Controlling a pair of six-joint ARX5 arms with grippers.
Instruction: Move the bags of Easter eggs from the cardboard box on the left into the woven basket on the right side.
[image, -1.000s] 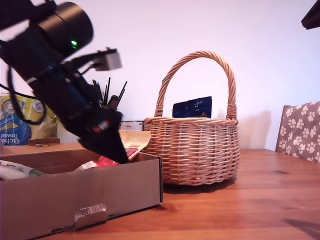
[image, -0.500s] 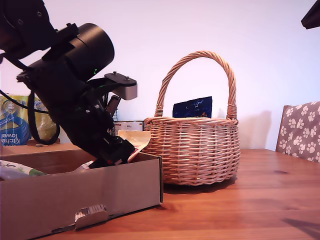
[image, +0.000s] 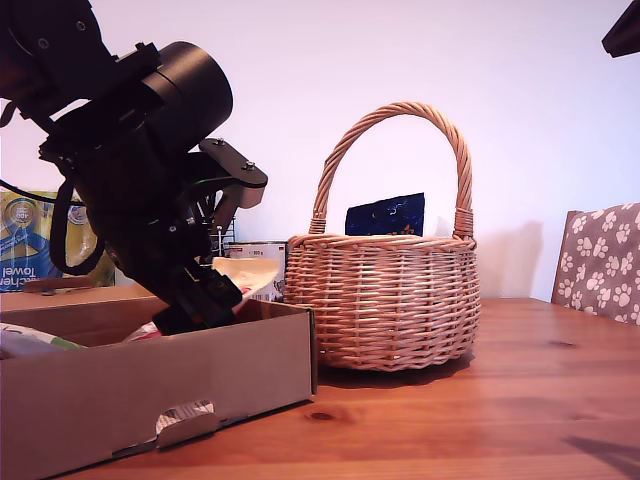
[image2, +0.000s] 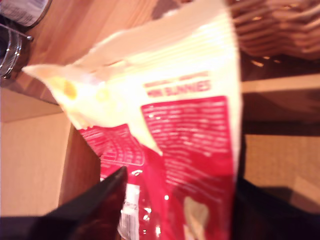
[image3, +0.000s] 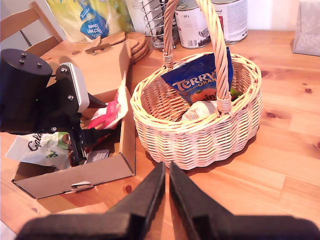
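Observation:
My first gripper (image: 205, 300) is down in the cardboard box (image: 150, 390) at the exterior view's left, shut on a cream and red bag of Easter eggs (image: 250, 275). That bag (image2: 185, 125) fills the first wrist view, pinched between the dark fingers (image2: 95, 210). A pale white-green bag (image3: 37, 148) lies in the box (image3: 90, 175). The woven basket (image: 390, 300) stands beside the box and holds a blue bag (image3: 200, 82) and a white printed one (image3: 197, 111). My second gripper (image3: 166, 172) hangs shut and empty, high above the table in front of the basket (image3: 200, 140).
A yellow and blue kitchen towel pack (image3: 90, 20), a wire utensil holder (image3: 152, 20), tins (image3: 192, 22) and cork coasters (image3: 135, 45) stand behind the box. A paw-print chair back (image: 600, 260) is at the exterior view's right. A black arm part (image: 625, 30) shows top right.
The first arm has turned and settled lower in the box, with the cream and red bag now shifted toward the exterior view's left. The box has slid slightly the same way.

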